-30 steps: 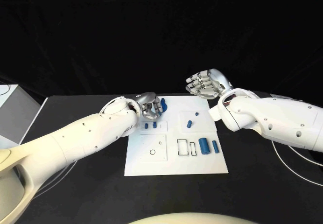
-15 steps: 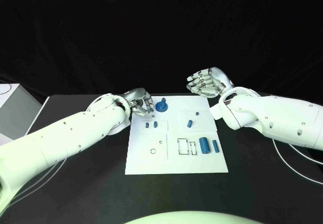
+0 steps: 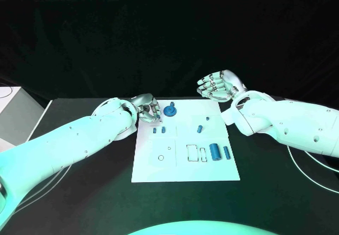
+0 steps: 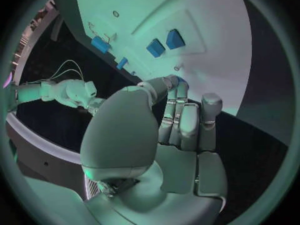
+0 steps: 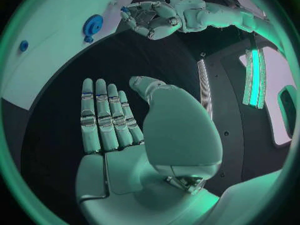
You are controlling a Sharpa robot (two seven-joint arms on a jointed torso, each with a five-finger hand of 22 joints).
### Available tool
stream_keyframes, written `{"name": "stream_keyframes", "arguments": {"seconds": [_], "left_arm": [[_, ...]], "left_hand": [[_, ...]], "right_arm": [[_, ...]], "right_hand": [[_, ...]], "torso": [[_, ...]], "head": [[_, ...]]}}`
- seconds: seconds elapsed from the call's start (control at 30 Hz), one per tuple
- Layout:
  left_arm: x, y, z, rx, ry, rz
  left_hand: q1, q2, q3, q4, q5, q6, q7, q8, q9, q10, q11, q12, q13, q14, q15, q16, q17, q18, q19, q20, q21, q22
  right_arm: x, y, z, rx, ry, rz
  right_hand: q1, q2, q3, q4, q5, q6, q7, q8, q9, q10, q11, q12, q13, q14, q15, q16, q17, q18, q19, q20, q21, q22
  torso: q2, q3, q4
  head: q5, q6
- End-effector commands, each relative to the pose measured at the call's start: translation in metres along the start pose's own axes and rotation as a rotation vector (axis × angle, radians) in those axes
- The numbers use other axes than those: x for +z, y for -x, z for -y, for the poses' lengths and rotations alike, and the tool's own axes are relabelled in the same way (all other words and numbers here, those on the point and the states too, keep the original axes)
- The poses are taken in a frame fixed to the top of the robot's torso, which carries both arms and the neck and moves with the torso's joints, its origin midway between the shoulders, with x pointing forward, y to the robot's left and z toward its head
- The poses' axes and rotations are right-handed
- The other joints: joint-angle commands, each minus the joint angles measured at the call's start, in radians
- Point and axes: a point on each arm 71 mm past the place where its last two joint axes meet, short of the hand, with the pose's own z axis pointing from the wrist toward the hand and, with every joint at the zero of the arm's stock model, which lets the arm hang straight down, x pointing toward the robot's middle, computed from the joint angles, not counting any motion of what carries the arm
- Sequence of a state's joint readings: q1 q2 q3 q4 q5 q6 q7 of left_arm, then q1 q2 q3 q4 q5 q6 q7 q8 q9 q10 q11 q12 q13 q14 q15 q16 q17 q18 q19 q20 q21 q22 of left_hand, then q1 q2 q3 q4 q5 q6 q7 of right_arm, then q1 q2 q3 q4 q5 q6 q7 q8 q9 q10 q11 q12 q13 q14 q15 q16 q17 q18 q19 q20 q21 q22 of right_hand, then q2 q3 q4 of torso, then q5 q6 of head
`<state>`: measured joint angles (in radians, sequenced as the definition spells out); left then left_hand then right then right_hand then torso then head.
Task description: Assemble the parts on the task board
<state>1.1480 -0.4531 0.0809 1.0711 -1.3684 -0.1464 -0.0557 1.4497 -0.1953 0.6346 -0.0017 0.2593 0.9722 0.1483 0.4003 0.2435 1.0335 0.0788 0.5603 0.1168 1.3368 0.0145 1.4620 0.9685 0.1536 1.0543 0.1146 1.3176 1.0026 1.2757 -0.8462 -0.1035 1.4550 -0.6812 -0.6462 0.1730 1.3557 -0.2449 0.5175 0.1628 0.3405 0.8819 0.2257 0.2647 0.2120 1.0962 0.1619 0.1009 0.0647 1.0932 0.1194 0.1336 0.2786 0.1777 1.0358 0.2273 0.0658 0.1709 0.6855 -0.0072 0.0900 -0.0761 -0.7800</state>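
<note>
Nearest the robot, the white task board (image 3: 185, 166) lies flat in the middle of the black tabletop (image 3: 84, 196), its near part marked with two round holes and two rectangular slots. Also there, toward the board's right side, a thick blue cylinder (image 3: 213, 152) and a slimmer blue bar (image 3: 226, 152) lie side by side next to the slots, probably staged there for fitting. Farther on, a small blue peg (image 3: 199, 129) rests near the board's centre, and two short blue pieces (image 3: 159, 130) sit close together toward the left edge.

At the far left corner a blue round part (image 3: 170, 111) stands on the board. The left hand (image 3: 145, 109) hangs just beside it at the board's edge, fingers curled in toward the palm with a small blue piece held at their tips, as the left wrist view confirms. That placement suggests it is working at this corner, though no contact with the round part is visible.

Farthest back, the right hand (image 3: 220, 86) is raised above the board's far right corner, released, fingers straight and held together, carrying nothing. It seems parked clear of the work area.
</note>
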Motion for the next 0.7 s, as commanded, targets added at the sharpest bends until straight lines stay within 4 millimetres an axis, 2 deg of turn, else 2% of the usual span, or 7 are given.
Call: {"name": "stream_keyframes", "arguments": {"seconds": [0.03,0.7], "left_arm": [[0.002,-0.003,0.001,0.017,0.001,-0.021],[0.007,-0.014,0.002,0.026,0.003,-0.047]], "left_hand": [[-0.008,-0.002,-0.001,-0.006,0.002,0.009,-0.001,-0.002,0.001,0.009,0.001,-0.004,0.001,0.004,0.0,0.001,0.0,-0.015,0.002,0.003,0.002,-0.001],[-0.01,0.0,-0.001,-0.007,0.002,0.01,-0.001,-0.004,0.002,0.01,0.001,-0.006,0.001,0.005,0.0,0.001,0.001,-0.015,0.002,0.002,0.001,-0.001]], "right_arm": [[0.0,-0.002,-0.002,-0.002,0.019,-0.016],[0.0,-0.002,-0.003,-0.001,0.021,-0.016]], "right_hand": [[-0.001,0.001,0.004,-0.004,0.007,0.006,0.0,0.005,0.0,0.008,0.0,-0.006,-0.001,0.008,-0.003,-0.005,-0.001,0.007,0.006,-0.002,0.006,-0.001],[-0.001,0.0,0.005,-0.005,0.007,0.006,-0.001,0.004,0.0,0.008,0.0,-0.007,-0.001,0.008,-0.003,-0.006,-0.002,0.007,0.006,-0.002,0.006,-0.002]], "torso": [[0.0,0.0008,-0.0007],[-0.001,0.001,-0.0004]], "head": [[-0.001,-0.001],[-0.002,-0.002]]}}
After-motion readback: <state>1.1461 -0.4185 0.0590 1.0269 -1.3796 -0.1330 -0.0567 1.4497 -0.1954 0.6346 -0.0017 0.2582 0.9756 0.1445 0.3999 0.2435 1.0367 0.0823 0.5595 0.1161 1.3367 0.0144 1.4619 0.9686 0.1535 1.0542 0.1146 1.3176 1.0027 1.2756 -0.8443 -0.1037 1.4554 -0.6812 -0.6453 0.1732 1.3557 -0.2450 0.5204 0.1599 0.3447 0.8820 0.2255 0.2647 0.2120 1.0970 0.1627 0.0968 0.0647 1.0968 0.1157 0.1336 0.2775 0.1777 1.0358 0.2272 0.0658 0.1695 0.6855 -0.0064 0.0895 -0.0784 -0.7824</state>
